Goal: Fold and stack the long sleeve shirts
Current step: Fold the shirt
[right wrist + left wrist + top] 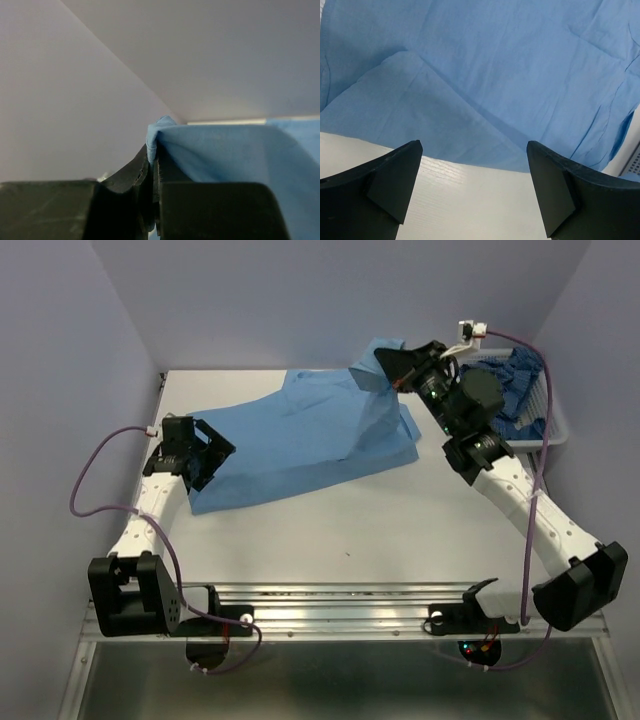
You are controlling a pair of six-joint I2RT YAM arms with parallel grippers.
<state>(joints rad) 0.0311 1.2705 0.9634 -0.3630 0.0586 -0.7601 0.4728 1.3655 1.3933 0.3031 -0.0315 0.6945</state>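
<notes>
The light sky-blue shirt (300,445) lies spread across the middle of the table. My right gripper (388,368) is shut on a fold of this shirt (225,150) and holds that part lifted above the table at the back right. My left gripper (213,455) is open and empty, low at the shirt's left near edge; in the left wrist view the cloth (485,80) lies just beyond the spread fingertips (410,155). The darker patterned blue shirt (515,380) is bunched in the basket at the far right.
A white mesh basket (548,430) stands at the back right corner. Lilac walls close in the left, back and right sides. A metal rail runs along the table's near edge (340,592).
</notes>
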